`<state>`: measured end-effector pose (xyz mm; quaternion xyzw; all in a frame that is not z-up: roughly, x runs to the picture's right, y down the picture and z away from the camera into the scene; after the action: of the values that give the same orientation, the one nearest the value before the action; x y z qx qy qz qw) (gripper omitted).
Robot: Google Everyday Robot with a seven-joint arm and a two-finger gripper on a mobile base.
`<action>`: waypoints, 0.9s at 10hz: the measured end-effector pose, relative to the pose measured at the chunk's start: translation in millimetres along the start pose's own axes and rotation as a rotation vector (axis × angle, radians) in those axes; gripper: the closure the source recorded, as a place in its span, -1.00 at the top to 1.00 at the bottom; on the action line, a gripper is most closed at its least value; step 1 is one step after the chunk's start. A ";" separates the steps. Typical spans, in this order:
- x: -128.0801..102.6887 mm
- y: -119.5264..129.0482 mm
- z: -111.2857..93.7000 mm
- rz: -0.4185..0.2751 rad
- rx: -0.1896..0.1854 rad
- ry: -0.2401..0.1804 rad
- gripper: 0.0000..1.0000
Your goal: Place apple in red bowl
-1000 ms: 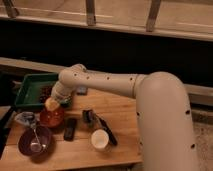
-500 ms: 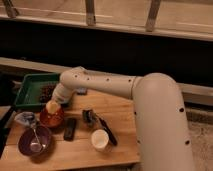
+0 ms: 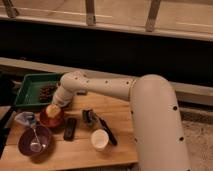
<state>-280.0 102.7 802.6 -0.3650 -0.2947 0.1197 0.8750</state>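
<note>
Here, the apple (image 3: 52,110) is a small round yellow-orange fruit, sitting over the red bowl (image 3: 51,118), whose orange-red rim shows beneath and around it. My gripper (image 3: 56,103) is directly above the apple and seems to touch it; whether my fingers are closed on the fruit or parted I cannot tell, since my wrist covers them.

Counted: one apple, one red bowl, one purple bowl (image 3: 34,140) with one spoon (image 3: 34,137) in it, one white cup (image 3: 99,140), one green tray (image 3: 36,89), and two dark objects of unclear kind, one small black bar (image 3: 70,128) right of the red bowl and one longer black tool (image 3: 102,128) further right, by the cup. All stand on one wooden table (image 3: 120,120).

Dark items lie in the tray behind the red bowl; their kind is hard to make out. A bluish object (image 3: 23,118) left of the red bowl is indistinct. My arm (image 3: 150,110) hides the table's right part.
</note>
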 end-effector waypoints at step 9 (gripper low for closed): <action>-27.3 -14.4 -57.9 -0.029 0.121 0.029 0.33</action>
<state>-266.9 48.0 768.7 -0.3089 -0.2796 0.1191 0.9012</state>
